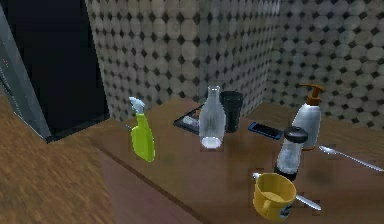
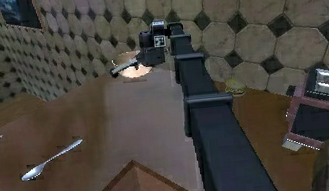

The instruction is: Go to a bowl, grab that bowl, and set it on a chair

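tiled wall (image 2: 266, 23): we see it standing just beyond the gripper, with large octagonal tiles.
tabletop (image 2: 124, 117): brown wood. It lies beneath the gripper and runs from there down toward the arm side view's bottom edge.
arm (image 2: 210, 119): a dark square bar. It rises from the arm side view's bottom edge and ends at the gripper.
dark furniture (image 2: 320, 109): a dark frame with a pale top. It is well apart from the gripper, across the arm from it, at the arm side view's right edge.
gripper (image 2: 129, 63): a dark body close to the wall, with thin fingers reaching toward the arm side view's left. We cannot tell the state of the fingers, nor whether the gripper holds anything.
bowl (image 2: 140, 72): a pale, shallow round shape on the tabletop at the gripper's far end. We cannot tell whether the two touch.
spoon (image 2: 53, 159): lies flat on the tabletop, well apart from the gripper, toward the arm side view's lower left.
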You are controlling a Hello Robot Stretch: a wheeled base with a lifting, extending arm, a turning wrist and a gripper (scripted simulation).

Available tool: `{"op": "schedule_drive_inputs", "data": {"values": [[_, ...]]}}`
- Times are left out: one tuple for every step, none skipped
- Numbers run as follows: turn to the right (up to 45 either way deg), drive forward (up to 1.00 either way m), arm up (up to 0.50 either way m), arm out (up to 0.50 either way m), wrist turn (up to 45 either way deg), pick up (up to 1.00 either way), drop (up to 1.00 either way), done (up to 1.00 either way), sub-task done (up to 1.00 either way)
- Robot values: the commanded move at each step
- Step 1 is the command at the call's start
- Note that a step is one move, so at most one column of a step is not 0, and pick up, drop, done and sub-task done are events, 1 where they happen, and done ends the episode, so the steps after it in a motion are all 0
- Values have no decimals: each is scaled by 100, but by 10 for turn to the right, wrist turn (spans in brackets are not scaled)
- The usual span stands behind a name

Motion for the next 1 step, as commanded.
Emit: {"op": "schedule_drive_inputs", "data": {"values": [[0,0,0,0,-450,0,0,0,0]]}}
